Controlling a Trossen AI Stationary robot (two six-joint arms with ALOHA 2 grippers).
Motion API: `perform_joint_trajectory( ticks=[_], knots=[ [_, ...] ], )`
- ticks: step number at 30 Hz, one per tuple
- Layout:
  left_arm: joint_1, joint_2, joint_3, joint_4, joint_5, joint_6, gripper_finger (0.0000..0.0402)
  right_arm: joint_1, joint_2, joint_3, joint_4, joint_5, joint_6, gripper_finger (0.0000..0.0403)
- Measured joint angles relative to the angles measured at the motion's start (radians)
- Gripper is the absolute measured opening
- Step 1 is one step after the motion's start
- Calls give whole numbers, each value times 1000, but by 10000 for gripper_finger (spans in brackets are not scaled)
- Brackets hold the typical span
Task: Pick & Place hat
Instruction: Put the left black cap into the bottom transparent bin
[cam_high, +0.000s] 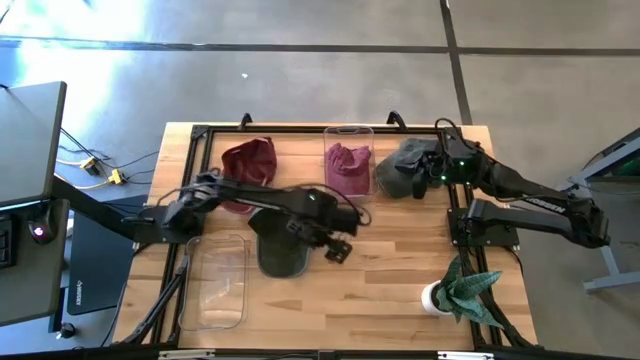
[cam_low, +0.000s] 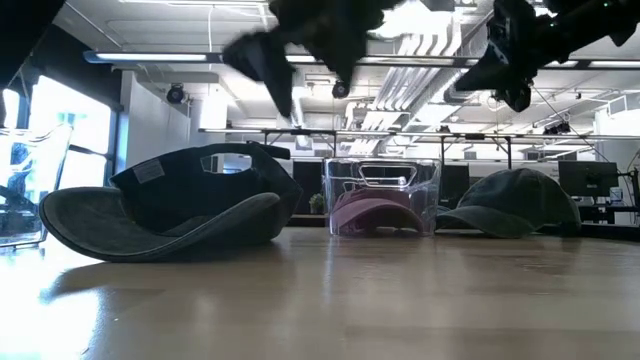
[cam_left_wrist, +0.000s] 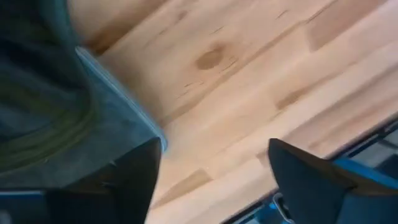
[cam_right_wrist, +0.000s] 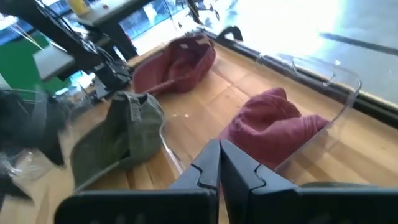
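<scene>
beside open left gripper (cam_high: 341, 238), dark hat (cam_high: 278, 246) on table; right gripper (cam_high: 437, 160) closed, empty.

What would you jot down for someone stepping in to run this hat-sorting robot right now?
Left gripper: fingers open, empty, raised over the table beside the dark cap.
Right gripper: fingers shut, empty, above the grey cap at the back right.
Done: one maroon hat sits in the back clear bin.
Left: a second maroon hat at the back left, the dark cap lying upside down mid-table and the grey cap are all loose. The front clear bin holds nothing.
</scene>
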Motion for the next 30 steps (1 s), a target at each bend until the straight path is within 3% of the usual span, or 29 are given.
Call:
perform_joint_trajectory(
  ticks=[4, 6, 11, 15, 22, 26, 30],
  knots=[
    [-17, 87, 1, 19, -12, 8, 317, 0, -39, 0, -6, 2, 17, 3],
    [-34, 93, -8, -84, -60, 5, 318, 0, -55, 0, -6, 2, 31, 2],
    [-79, 125, -7, -123, -201, -40, 319, 3, -89, 0, -15, 3, 32, 4],
    [-105, 142, 4, -50, -217, -58, 319, 3, -96, 0, -17, 3, 28, 2],
    [-116, 214, -4, -136, -274, -102, 315, 5, -96, 0, -9, 2, 35, 5],
    [-126, 204, -25, -108, -277, -40, 271, 5, -103, 0, -8, -20, 64, 2],
    [-124, 212, -50, -136, -277, -24, 169, 5, -111, 1, 5, -42, 77, 4]
  ],
)
